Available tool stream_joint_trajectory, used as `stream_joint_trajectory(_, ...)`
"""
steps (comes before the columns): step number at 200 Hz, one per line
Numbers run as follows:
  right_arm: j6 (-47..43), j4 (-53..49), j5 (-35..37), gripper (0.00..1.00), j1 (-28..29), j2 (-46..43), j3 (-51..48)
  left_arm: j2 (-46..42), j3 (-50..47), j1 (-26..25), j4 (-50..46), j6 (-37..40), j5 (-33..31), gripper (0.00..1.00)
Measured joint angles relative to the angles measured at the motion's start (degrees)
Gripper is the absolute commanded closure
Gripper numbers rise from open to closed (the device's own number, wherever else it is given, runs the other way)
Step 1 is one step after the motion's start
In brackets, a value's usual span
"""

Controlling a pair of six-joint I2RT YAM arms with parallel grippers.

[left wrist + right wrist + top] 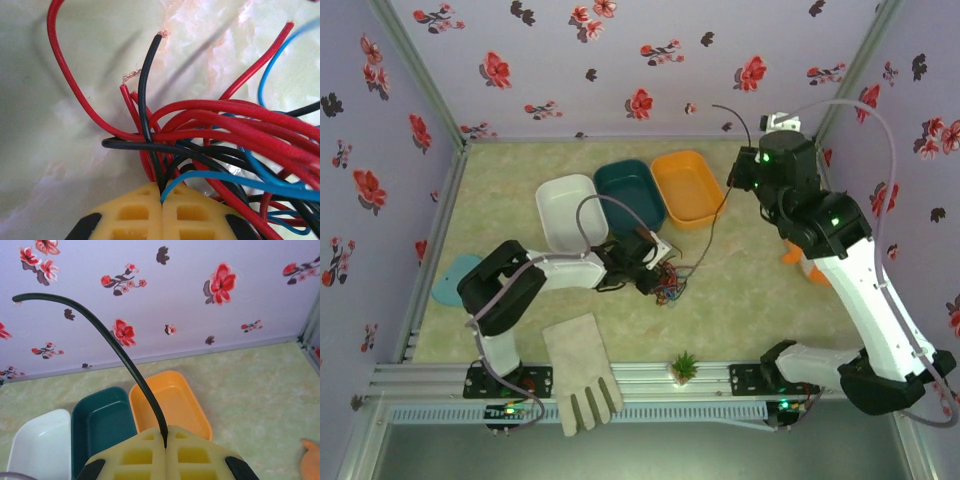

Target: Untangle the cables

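The cables lie in a tangle [670, 285] of red, black and blue wire on the table just in front of the trays. In the left wrist view, red loops [65, 75] and a frayed black end [145, 85] spread across the tabletop. My left gripper [161, 197] is shut at the tangle's edge [658, 278], with a blue strand [240, 182] and a black strand running into the seam between its fingers. My right gripper [165, 442] is raised at the back right [745, 170], shut on a black cable [120, 347] that runs from it down to the tangle [712, 228].
A white tray [565, 210], a teal tray [630, 192] and an orange tray [688, 185] sit side by side behind the tangle. A beige glove [580, 375] and a small plant [684, 367] are at the near edge. An orange object [795, 258] lies at the right and a light-blue one [455, 280] at the left.
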Motion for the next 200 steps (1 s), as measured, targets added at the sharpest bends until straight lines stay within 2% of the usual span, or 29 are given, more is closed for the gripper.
stream_joint_trajectory(49,-6.10,-4.13,4.42,1.00,0.00,9.70,16.70,-1.57,-1.62,0.00,-0.20,0.00,-0.81,1.00)
stream_joint_trajectory(113,-15.89,-0.15,9.38,1.00,-0.17,21.53,30.38,-2.58,-2.43,0.00,-0.48,0.00,-1.29,1.00)
stream_joint_trajectory(173,-20.79,9.31,10.71,1.00,-2.97,29.97,33.03,-4.33,-2.47,0.00,-0.87,-0.52,-2.21,0.74)
stream_joint_trajectory(189,-21.86,11.39,11.61,1.00,-4.07,32.72,33.35,-5.46,-2.47,0.00,-0.96,-0.92,-2.38,0.66)
stream_joint_trajectory(200,-22.51,12.37,12.28,1.00,-4.72,34.82,33.92,-6.32,-2.47,0.00,-0.92,-1.07,-2.43,0.56)
